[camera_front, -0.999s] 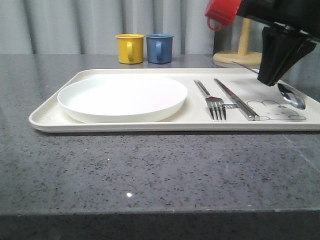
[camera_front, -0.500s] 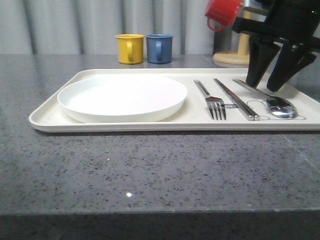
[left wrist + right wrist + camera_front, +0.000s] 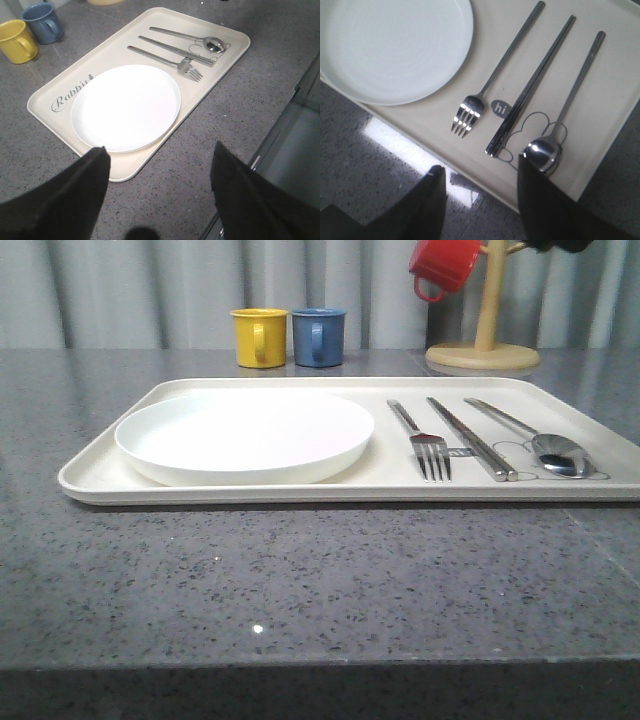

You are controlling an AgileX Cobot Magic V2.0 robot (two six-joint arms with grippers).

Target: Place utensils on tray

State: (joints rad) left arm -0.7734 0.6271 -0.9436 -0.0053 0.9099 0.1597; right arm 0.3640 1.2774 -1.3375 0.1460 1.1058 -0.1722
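The cream tray [image 3: 250,490] [image 3: 45,95] [image 3: 600,125] lies on the dark counter. On it rest the round white plate [image 3: 245,432] [image 3: 125,107] [image 3: 390,45], the fork [image 3: 425,440] [image 3: 165,61] [image 3: 490,85], the pair of chopsticks [image 3: 470,438] [image 3: 175,50] [image 3: 530,90] and the spoon [image 3: 540,440] [image 3: 195,39] [image 3: 565,115], side by side to the plate's right. My left gripper [image 3: 157,150] hangs open high above the counter by the tray's near corner. My right gripper [image 3: 480,167] is open above the tray's front edge, holding nothing.
A yellow mug [image 3: 259,336] [image 3: 17,41] and a blue mug [image 3: 319,336] [image 3: 44,22] stand behind the tray. A wooden mug stand [image 3: 485,340] at the back right carries a red mug [image 3: 445,265]. A cabinet edge [image 3: 295,135] borders the counter.
The right gripper opened and let go of the spoon, which now lies on the tray beside the chopsticks. The arm then rose almost out of the front view.
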